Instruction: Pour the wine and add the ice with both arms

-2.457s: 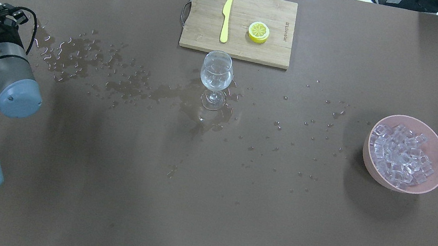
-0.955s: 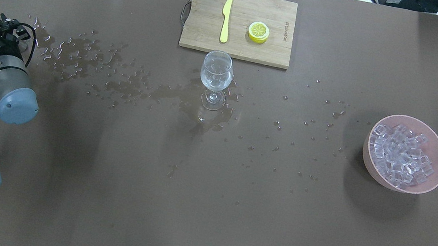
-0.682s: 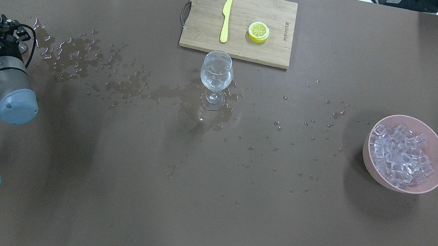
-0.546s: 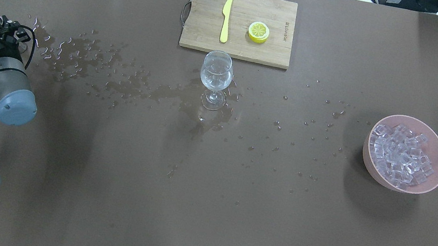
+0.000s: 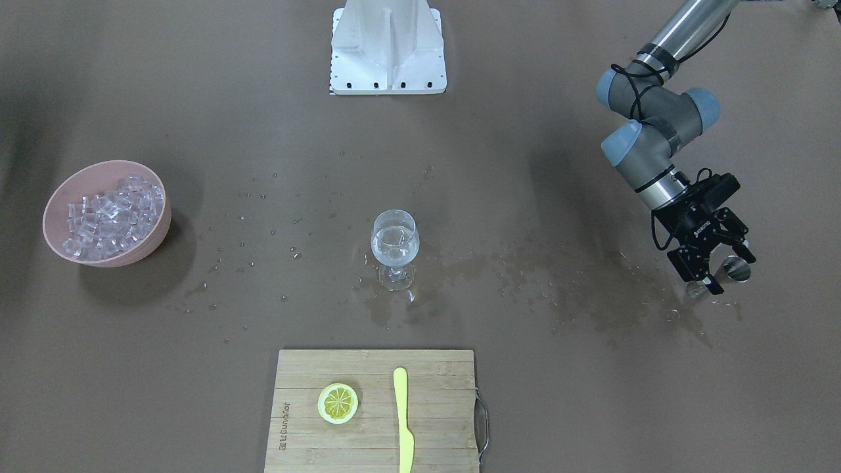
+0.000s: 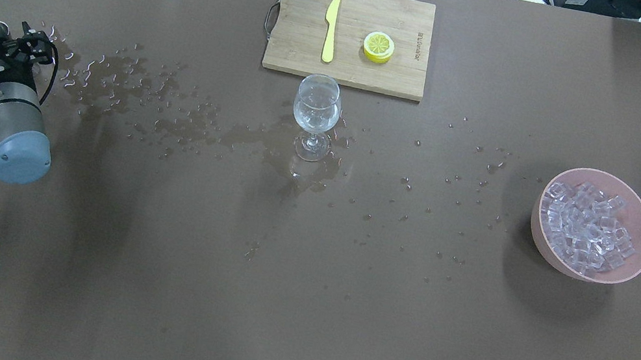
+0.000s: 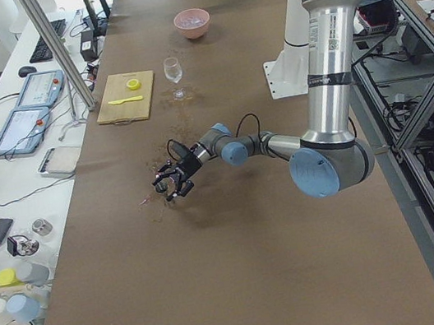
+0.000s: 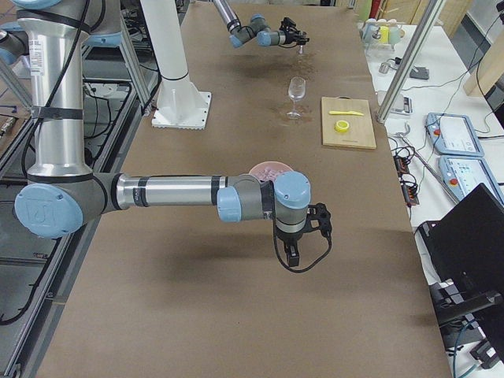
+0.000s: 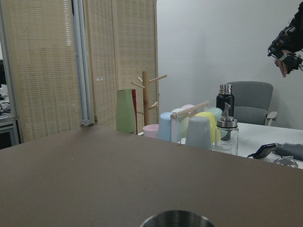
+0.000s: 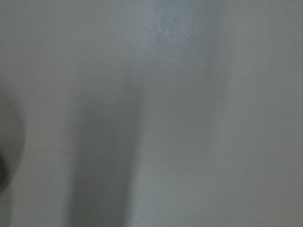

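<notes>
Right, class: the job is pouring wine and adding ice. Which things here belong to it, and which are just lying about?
Belong to the job:
- wine glass holding a little clear wine
- pink bowl of ice
- metal cup at the open left gripper

Just lying about:
- cutting board
- yellow knife
- lemon slice
- spilled drops

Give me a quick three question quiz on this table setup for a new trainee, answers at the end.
1. True or false: the wine glass stands on the cutting board.
2. What lies beside the lemon slice on the board? A) a spoon B) a yellow knife C) a fork
3. Fill in: the ice is heaped in a pink ____.
Key: 1 false, it stands on the table; 2 B; 3 bowl.
</notes>
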